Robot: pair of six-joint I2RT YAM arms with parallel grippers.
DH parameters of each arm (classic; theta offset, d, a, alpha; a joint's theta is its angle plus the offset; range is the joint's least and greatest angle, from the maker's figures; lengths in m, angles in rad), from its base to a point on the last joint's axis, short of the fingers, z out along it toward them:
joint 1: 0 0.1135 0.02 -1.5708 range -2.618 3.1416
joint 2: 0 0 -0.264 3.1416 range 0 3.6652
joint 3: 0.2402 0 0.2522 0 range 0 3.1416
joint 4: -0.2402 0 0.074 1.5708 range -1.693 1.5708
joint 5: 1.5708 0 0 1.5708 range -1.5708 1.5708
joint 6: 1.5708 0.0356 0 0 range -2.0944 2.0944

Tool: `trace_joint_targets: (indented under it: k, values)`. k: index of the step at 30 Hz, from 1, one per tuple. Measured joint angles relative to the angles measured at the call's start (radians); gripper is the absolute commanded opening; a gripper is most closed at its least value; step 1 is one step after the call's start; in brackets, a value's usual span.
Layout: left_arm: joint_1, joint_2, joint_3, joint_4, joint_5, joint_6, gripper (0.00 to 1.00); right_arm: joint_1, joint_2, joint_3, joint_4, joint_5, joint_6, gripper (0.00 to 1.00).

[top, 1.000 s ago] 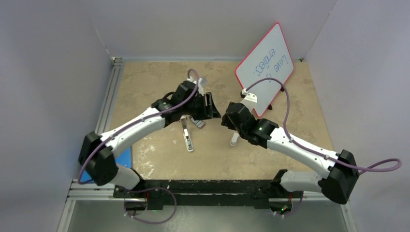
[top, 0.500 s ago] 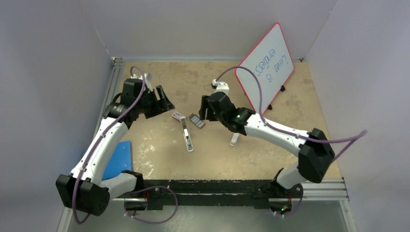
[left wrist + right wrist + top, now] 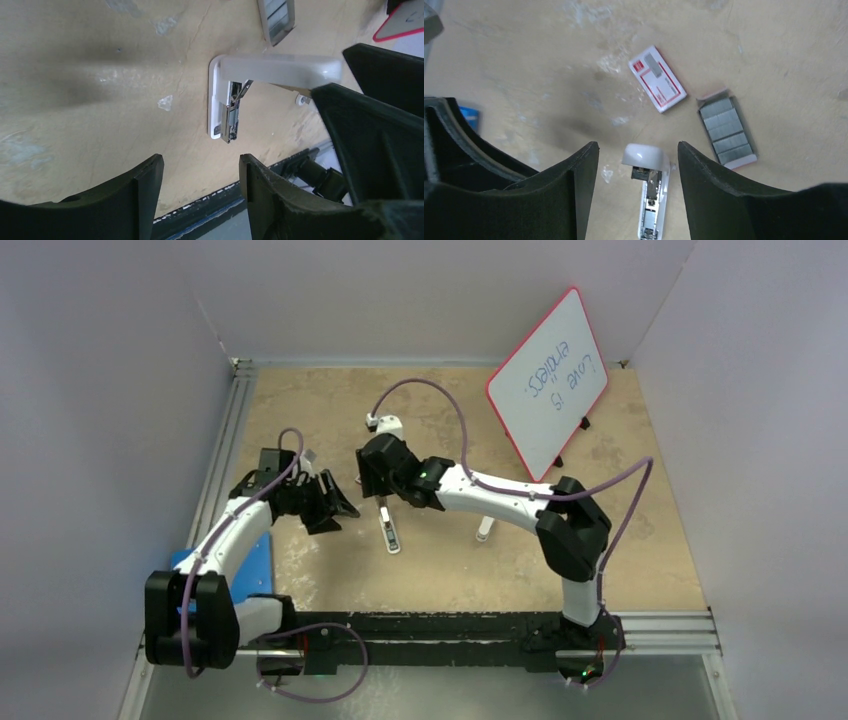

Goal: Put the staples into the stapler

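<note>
- The staples (image 3: 726,131) look light and brittle; they are glued strips, likely to snap if squeezed hard or bent; a pinch on one strip across its long sides, near the middle, and a level lift seem safest
- They are thin and lie flat, so a fingertip probably has to slip down beside a strip inside the tray (image 3: 713,94); the tray itself is light card and may slide or tip under a push
- The stapler (image 3: 651,200) is judged light, stiff plastic, smooth enough to skid on the table (image 3: 450,570); holding its base by the long sides should steady it; the hinged lid (image 3: 280,70) could drop shut if knocked
- Look of the staples: grey, shiny strips side by side in a small flat open tray with red-and-white edges; the red-and-white sleeve (image 3: 657,85) lies just beside it, apart
- Look of the stapler: slim, white, rounded ends; lid swung up well clear of the base; metal magazine (image 3: 231,112) laid bare, with no strip that I can make out
- Place: tray and sleeve lie on the table just past the stapler's hinged end; in the top view the right arm hides them
- Right gripper (image 3: 638,147): fingers spread, grasping nothing; it hangs over the hinged end with the lid between them and a gap on each side
- Left gripper (image 3: 201,159): fingers released and empty; it hovers near the stapler's free end, not touching
</note>
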Motion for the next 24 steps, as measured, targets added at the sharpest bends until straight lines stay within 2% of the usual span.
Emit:
trace_joint_targets:
  k: [1,2,9,19,24]
  values:
    - [0.0,0.014,-0.017,0.018,0.026,-0.006,0.54,0.005,0.019,0.008,-0.014,0.008,0.0,0.62]
    - [0.0,0.029,-0.032,0.035,0.047,-0.009,0.53,0.008,0.034,0.011,-0.027,0.016,0.0,0.55]
    - [0.0,0.093,-0.103,0.163,0.169,-0.051,0.42,0.018,0.07,0.011,-0.078,0.024,0.004,0.38]
    - [-0.003,0.172,-0.167,0.281,0.262,-0.098,0.44,0.019,0.07,0.013,-0.084,0.051,0.007,0.38]
    - [-0.04,0.206,-0.168,0.336,0.243,-0.125,0.37,0.019,0.07,0.014,-0.083,0.061,0.008,0.38]
